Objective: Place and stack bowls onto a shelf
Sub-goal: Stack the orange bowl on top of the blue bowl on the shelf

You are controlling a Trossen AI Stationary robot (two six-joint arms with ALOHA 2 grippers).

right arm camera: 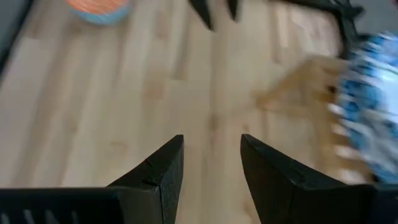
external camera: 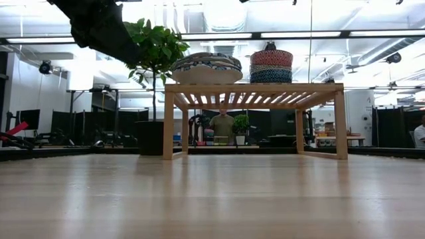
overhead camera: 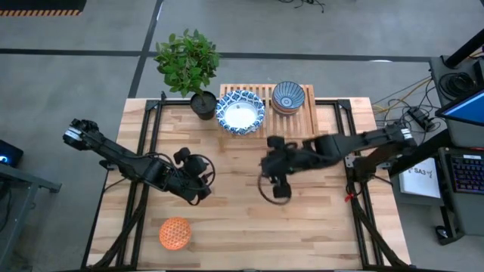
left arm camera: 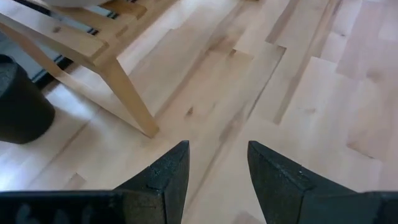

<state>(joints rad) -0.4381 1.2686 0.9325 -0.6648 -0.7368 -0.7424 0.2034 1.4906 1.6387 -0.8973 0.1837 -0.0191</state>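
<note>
the left gripper hangs over the bare table with its fingers parted and nothing between them; the orange bowl stands upright near it, towards the table's front edge, and the black plant pot stands beyond it by the shelf. ahead of and between both grippers, the wide blue-and-white bowls sit stacked on the shelf, with the stack of smaller bowls just beside them. the right gripper is likewise parted and empty, the shelf close ahead of it.
</note>
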